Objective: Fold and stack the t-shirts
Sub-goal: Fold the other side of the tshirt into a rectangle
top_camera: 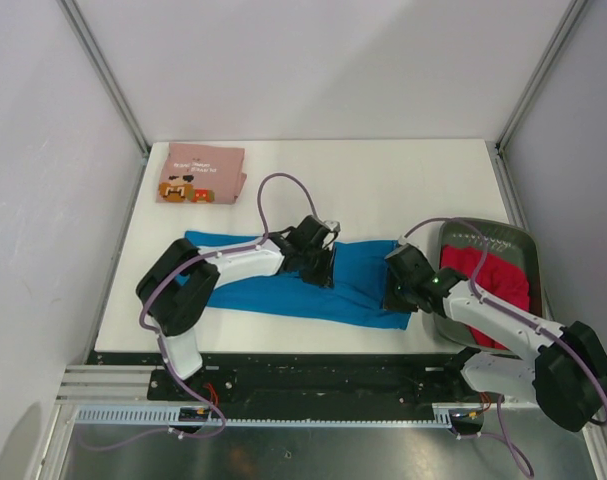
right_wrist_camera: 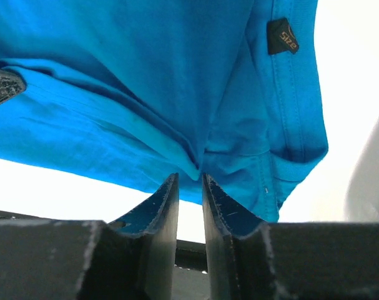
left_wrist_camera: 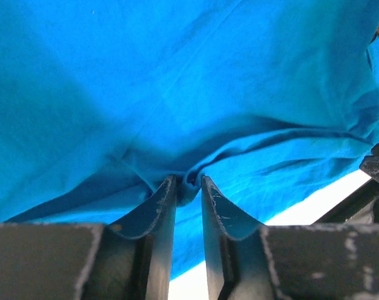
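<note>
The bright blue t-shirt [top_camera: 273, 290] lies folded into a long band across the middle of the table. My left gripper [top_camera: 318, 265] sits on its middle. In the left wrist view a small fold of the blue cloth [left_wrist_camera: 177, 81] still pokes between the tips of the left gripper [left_wrist_camera: 189, 181], whose jaws stand slightly apart. My right gripper [top_camera: 398, 290] is at the shirt's right end. Its tips [right_wrist_camera: 190, 178] are narrowly open, just under a fold of the blue shirt [right_wrist_camera: 145, 75]. The pink printed t-shirt [top_camera: 201, 173] lies folded at the back left. The red t-shirt [top_camera: 498, 280] is bunched in the basket.
The dark grey basket [top_camera: 483, 230] stands at the table's right edge, beside my right arm. A black label [right_wrist_camera: 281, 36] shows on the blue shirt's hem end. White table [top_camera: 383, 190] lies behind the blue shirt. Purple cables loop above both arms.
</note>
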Robot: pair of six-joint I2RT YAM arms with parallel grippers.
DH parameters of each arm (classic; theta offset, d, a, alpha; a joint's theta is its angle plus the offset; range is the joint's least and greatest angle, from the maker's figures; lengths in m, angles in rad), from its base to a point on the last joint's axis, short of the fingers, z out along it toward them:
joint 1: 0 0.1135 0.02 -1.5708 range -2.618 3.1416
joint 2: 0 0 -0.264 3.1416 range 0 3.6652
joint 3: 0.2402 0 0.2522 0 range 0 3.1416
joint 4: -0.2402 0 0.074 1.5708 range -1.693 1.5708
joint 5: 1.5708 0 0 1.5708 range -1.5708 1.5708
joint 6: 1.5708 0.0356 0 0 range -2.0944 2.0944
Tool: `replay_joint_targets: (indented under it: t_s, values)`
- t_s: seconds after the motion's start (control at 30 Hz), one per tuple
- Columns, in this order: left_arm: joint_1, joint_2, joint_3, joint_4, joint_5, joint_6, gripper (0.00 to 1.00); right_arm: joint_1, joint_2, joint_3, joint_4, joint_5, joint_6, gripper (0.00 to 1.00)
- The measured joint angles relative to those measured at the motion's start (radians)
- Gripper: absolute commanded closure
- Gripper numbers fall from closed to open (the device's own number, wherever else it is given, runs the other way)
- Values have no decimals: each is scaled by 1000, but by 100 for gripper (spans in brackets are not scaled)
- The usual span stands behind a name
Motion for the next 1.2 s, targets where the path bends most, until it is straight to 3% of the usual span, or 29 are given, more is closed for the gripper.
replay_joint_targets:
  t_s: [0.23,0.37,0.6,0.83,1.2]
  values:
    - [-2,-62,-58,5,21,16,71,-7,-56,-19,-6,2,-15,70]
    - [-2,-91,-82,18,39,28,71,-70,-56,-19,19,-7,-31,70]
    - [-3,-105,-150,29,51,44,72,-152,55,6,90,-29,-59,70]
    - [-3,-110,-175,29,50,44,72,-145,147,50,143,-32,-64,71]
    - [-3,-240,-174,32,70,38,69,-23,107,52,98,-43,-63,71]
